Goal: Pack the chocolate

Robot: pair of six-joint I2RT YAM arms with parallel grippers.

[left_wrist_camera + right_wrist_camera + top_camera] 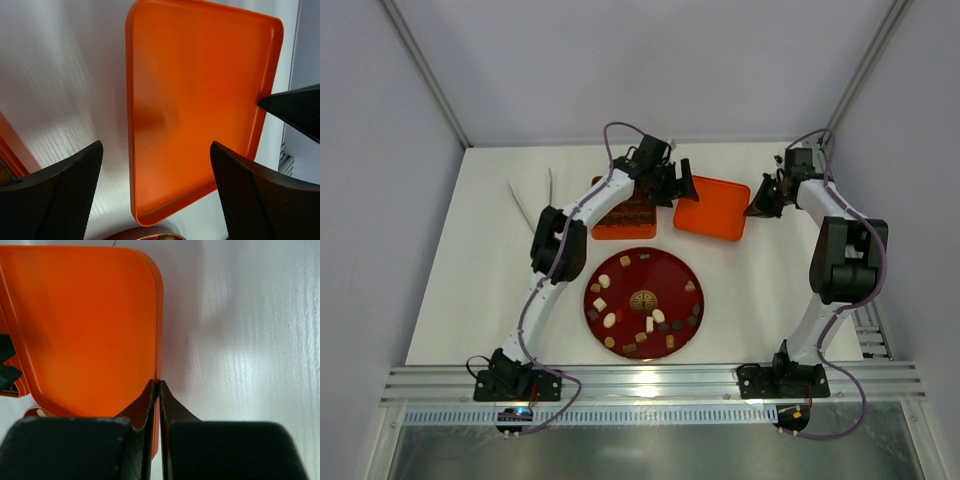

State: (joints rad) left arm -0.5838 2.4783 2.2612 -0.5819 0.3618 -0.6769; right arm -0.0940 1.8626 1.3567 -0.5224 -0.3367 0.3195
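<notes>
The chocolate (659, 316) lies as several small brown, tan and cream pieces on a round dark-red plate (660, 275). Behind the plate, an orange box (625, 218) holds more dark pieces, partly hidden by my left arm. An empty orange lid (712, 210) is held up off the table to its right. My left gripper (670, 185) hangs open over the lid's left edge (131, 100), fingers (75, 190) wide apart and holding nothing. My right gripper (757, 205) is shut on the lid's right rim (159, 340), which sits pinched between its fingertips (158, 382).
Two thin white strips (525, 205) lie on the white table at the back left. Grey walls enclose the table on three sides. A metal rail (650, 380) runs along the near edge. The plate's rim (145, 234) shows just below the lid's corner.
</notes>
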